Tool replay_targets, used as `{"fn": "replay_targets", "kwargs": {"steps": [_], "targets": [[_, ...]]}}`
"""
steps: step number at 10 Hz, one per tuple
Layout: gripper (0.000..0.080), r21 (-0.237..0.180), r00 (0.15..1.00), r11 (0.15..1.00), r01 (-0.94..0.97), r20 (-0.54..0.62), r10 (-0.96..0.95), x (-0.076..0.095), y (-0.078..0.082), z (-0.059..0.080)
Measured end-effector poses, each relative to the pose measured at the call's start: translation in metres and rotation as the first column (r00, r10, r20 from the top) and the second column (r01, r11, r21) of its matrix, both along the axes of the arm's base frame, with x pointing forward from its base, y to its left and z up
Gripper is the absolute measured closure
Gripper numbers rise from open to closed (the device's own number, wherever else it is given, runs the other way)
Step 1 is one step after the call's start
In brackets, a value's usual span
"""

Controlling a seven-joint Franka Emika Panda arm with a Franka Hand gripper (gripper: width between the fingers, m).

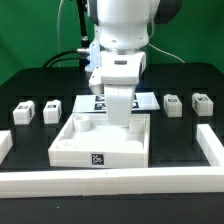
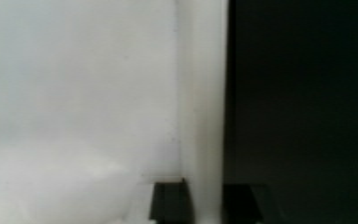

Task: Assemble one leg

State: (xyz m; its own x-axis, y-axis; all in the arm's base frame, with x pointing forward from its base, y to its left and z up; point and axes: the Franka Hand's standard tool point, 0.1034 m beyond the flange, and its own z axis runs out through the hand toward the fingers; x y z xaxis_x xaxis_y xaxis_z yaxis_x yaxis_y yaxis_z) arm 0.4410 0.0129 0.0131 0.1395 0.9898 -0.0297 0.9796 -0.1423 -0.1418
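Astride one panel [image 1: 70,150] edge, the jaws hang, dark table [image 2: 309,100] beyond.

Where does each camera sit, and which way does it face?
Exterior view: off the arm, facing it across the table; shows the arm and its gripper at the white panel's far wall.
Wrist view: on the wrist, looking past the fingertips at a close white surface beside darkness.
Shared: the gripper; probably the panel.

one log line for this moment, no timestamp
gripper: down at panel, shut on its wall | legs: four loose, two each side of panel | none attached
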Motion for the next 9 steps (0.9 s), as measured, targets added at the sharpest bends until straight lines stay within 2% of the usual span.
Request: {"fn": "replay_targets", "kwargs": {"steps": [4, 9], "targets": [[0.0729, 0.0, 1.0, 1.0, -0.008, 0.003, 0.008, 0.002, 0.002, 0.0], [0.0729, 0.003, 0.993, 0.993, -0.115, 0.034, 0.115, 0.028, 0.041, -0.001]]}}
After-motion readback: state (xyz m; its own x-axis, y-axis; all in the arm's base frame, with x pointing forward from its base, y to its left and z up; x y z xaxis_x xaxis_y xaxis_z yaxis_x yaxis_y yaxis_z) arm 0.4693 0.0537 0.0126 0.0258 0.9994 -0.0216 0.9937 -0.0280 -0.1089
